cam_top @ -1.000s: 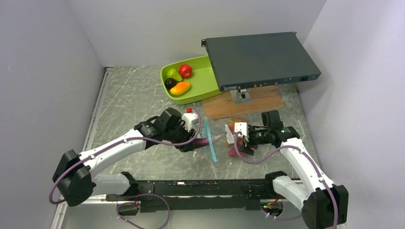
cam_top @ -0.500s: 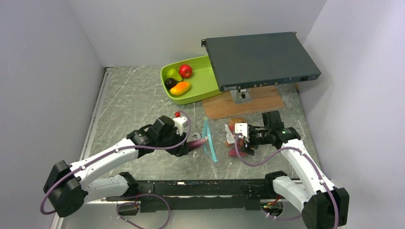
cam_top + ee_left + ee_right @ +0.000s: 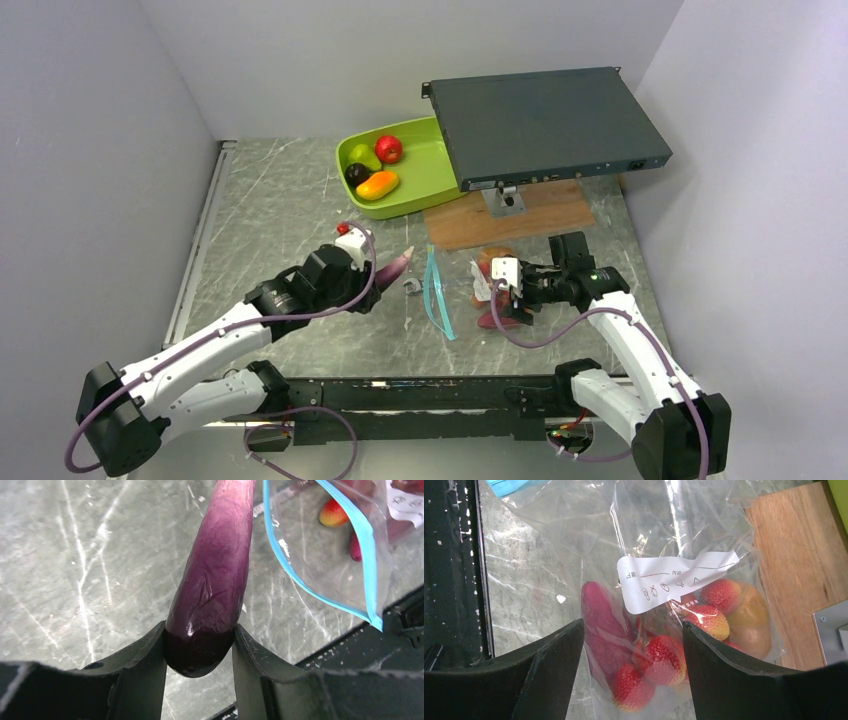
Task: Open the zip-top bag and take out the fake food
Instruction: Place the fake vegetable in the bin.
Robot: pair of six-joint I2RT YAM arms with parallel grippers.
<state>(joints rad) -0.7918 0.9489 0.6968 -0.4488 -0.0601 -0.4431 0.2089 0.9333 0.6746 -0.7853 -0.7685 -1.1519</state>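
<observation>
On the worktop I count one tray holding four fruits, and one zip-top bag, its mouth gaping leftward. My left gripper is clamped on one eggplant, outside the bag. Only the right wrist view shows at least four strawberries, bagged between the wide-spread fingers of my right gripper.

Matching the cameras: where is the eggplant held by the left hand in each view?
Top: left of centre, eggplant in the left hand.
Left wrist: centre, eggplant between the fingers.
Right wrist: not in view.
Shared landmark: the bag's blue zip, in all three.
</observation>
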